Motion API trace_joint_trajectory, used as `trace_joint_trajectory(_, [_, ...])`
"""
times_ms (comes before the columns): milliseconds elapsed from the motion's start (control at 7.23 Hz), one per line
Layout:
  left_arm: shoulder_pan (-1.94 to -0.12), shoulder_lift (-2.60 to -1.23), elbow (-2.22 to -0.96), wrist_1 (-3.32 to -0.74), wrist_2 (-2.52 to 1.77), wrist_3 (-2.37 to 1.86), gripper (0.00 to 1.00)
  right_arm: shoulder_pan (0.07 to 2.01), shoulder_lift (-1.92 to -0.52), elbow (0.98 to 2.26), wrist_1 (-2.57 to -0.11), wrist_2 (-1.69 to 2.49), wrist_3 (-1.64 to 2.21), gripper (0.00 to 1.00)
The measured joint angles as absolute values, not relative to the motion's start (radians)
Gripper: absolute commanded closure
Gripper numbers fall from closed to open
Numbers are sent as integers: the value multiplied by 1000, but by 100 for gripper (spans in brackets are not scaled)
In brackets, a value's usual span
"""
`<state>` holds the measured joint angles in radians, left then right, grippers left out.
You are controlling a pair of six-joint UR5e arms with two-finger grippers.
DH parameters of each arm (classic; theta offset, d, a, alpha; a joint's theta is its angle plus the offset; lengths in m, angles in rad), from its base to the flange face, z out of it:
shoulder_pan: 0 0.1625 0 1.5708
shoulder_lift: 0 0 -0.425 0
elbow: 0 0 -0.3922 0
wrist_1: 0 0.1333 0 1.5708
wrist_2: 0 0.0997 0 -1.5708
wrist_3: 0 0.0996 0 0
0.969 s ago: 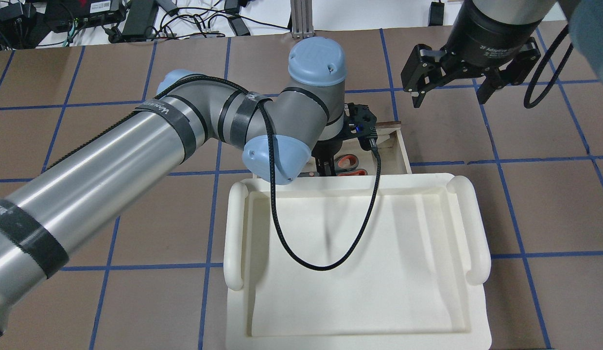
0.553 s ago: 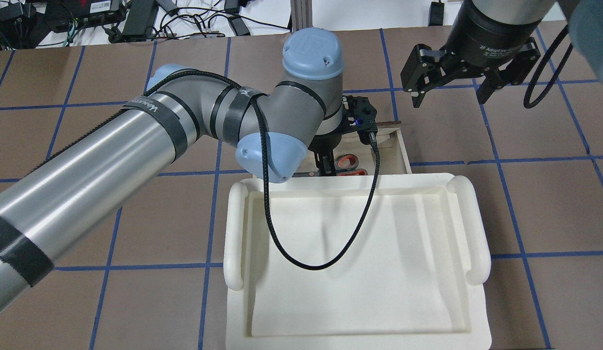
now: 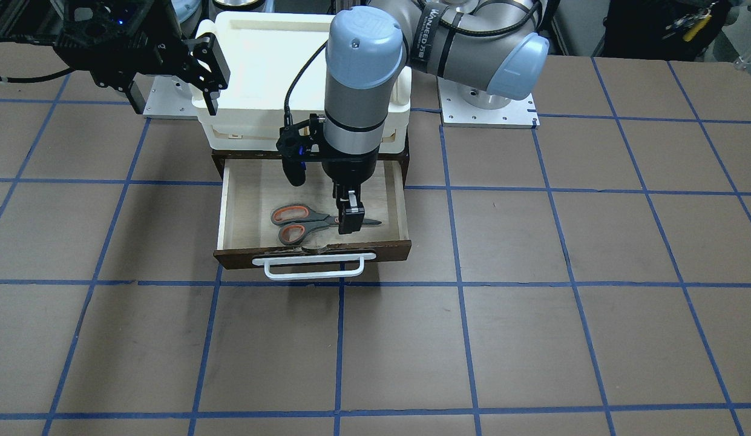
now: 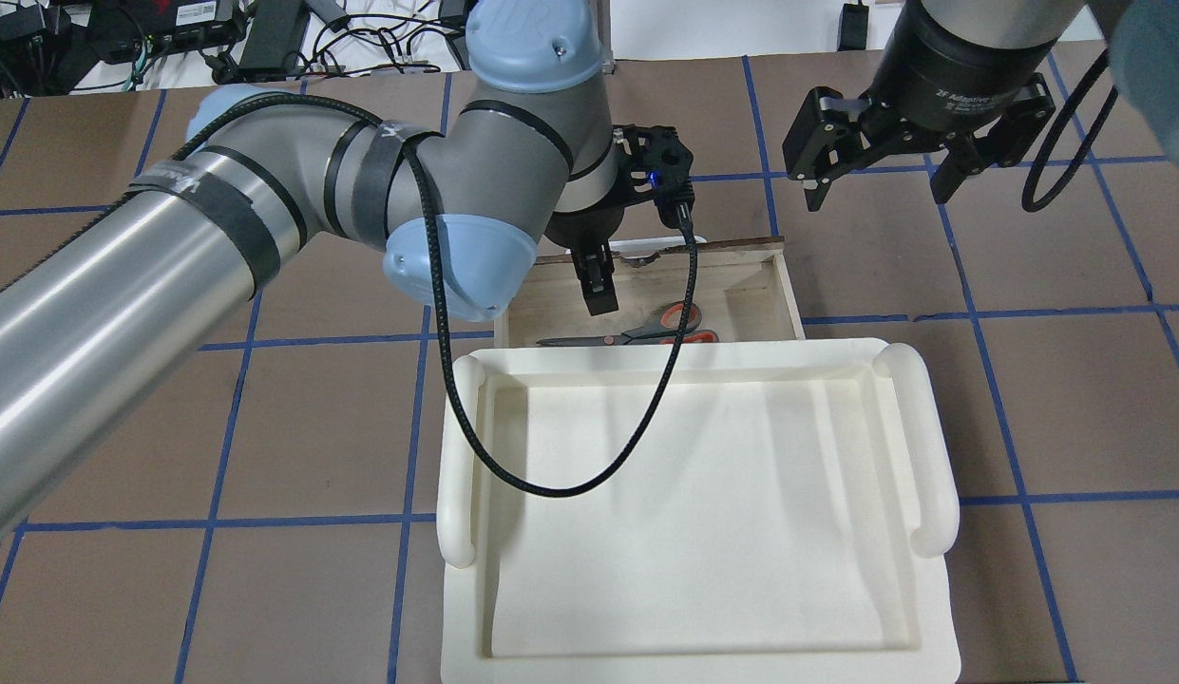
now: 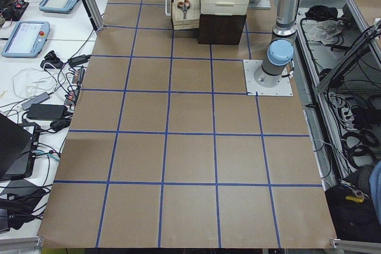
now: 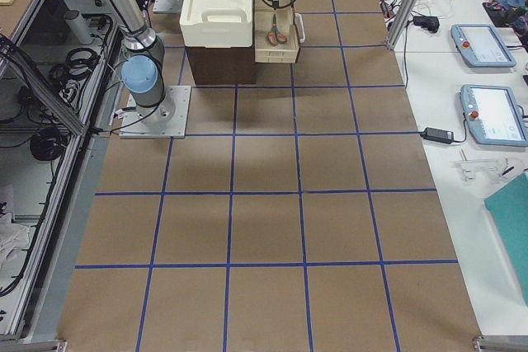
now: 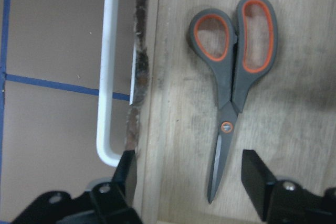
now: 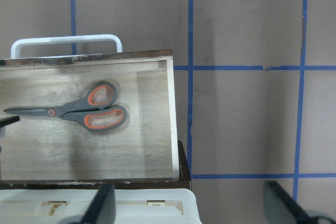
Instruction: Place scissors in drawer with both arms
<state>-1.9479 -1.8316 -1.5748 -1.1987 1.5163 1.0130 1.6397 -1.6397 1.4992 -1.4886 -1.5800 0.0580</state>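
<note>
The scissors [image 3: 308,223], with grey handles lined orange, lie flat on the pale floor of the open drawer [image 3: 248,200]. They also show in the overhead view [image 4: 651,330], the left wrist view [image 7: 231,93] and the right wrist view [image 8: 84,113]. My left gripper [image 3: 350,219] is open and empty. It hangs above the blade end, and in its own view it [image 7: 191,179] straddles the blade tips without touching them. My right gripper [image 4: 879,185] is open and empty. It hovers off to the drawer's side, above the table.
A white plastic bin [image 4: 461,446] sits on top of the dark cabinet behind the drawer. The drawer's white bar handle [image 3: 314,266] points away from the robot. The left arm's black cable [image 4: 551,489] loops over the bin. Brown table with blue grid lines lies all around.
My left gripper has risen from low in the drawer beside the scissors, and its wrist has swung toward the drawer's front. The scissors stay flat in the drawer. The right gripper has not moved.
</note>
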Motion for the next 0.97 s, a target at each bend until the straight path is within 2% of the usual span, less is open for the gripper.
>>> trace_joint_trajectory(277, [-1843,-1779,-1567,-1245,1516,1017,25,1640,-1638,1500,-1488,-1579,57,0])
trace_joint_trajectory(553, [-1731,-1718,-1562,-1294,1518,939,20,1640,-1637,1499,-1489,-1579,57,0])
trace_joint_trajectory(969, [-1676,-1640,-1555,-1377,1524,534,4,1640,-1637,1499,-1488,-1580,57,0])
